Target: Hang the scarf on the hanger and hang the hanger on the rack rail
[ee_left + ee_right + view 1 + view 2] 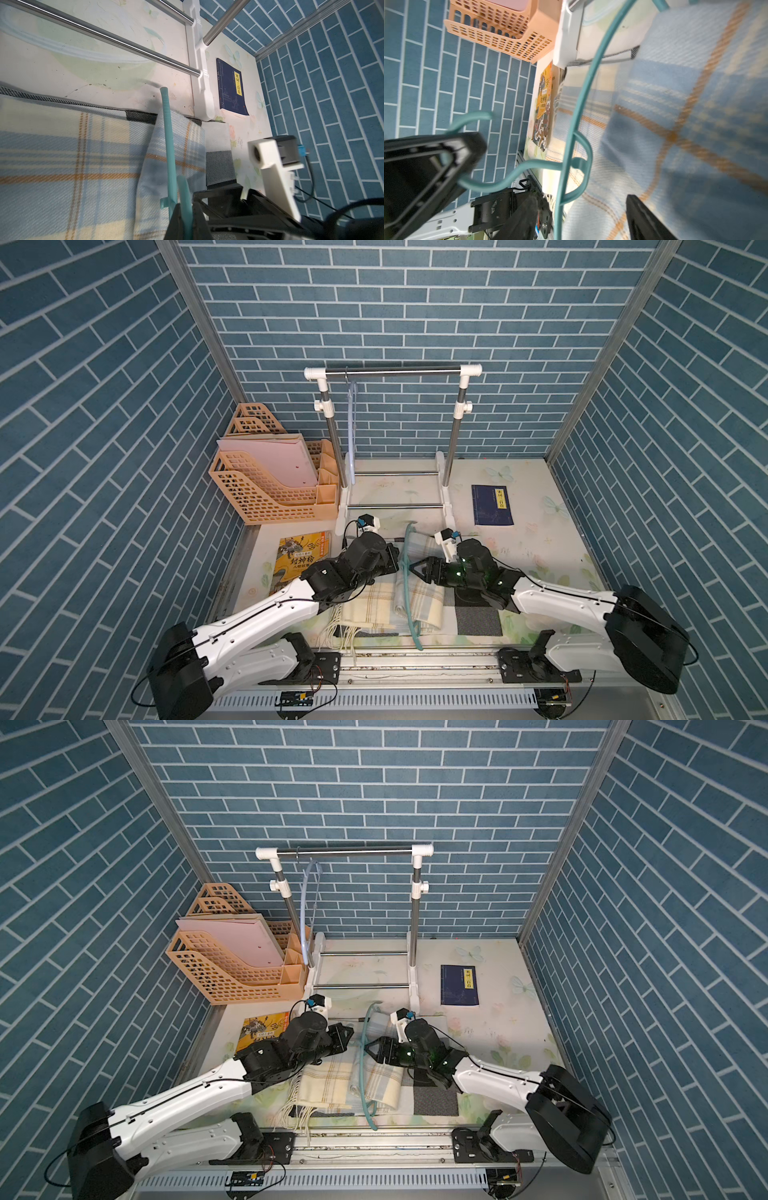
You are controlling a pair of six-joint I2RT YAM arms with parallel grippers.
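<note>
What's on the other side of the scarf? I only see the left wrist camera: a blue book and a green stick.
Observer: A yellow book lies across the scarf from your blue book.
Operator: Is there another hanger anywhere?
Observer: Yes, a pale hanger hangs from the rack's top bar.
Operator: What are the other fingers doing?
Observer: The right gripper has its fingers open, close to the teal hanger, your green stick.
</note>
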